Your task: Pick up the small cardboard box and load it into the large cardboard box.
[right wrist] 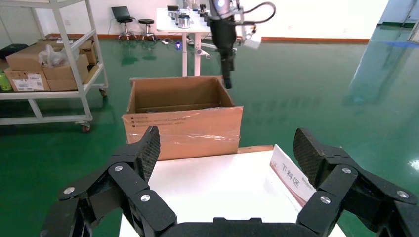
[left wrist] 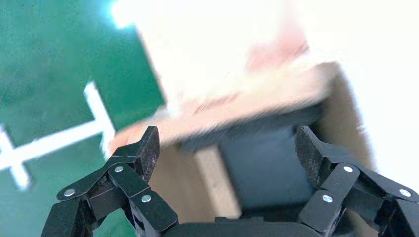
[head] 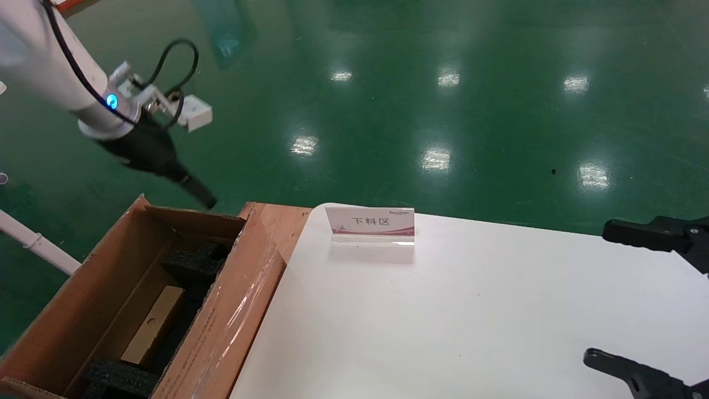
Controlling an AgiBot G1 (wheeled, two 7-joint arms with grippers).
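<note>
The small cardboard box (head: 153, 325) lies half-hidden inside the large cardboard box (head: 232, 310) (foam around it); left gripper (left wrist: 227, 143) and right gripper (right wrist: 226, 147) both spread, empty.

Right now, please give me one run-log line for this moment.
small box: inside big carton, between foam blocks | left gripper: open, empty, above carton | right gripper: open, over white table

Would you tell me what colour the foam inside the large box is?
Black foam, in the large box; head view shows it best.

Two cardboard boxes — one large cardboard box (head: 221, 327), one small cardboard box (head: 154, 324), one sign (head: 370, 224)
</note>
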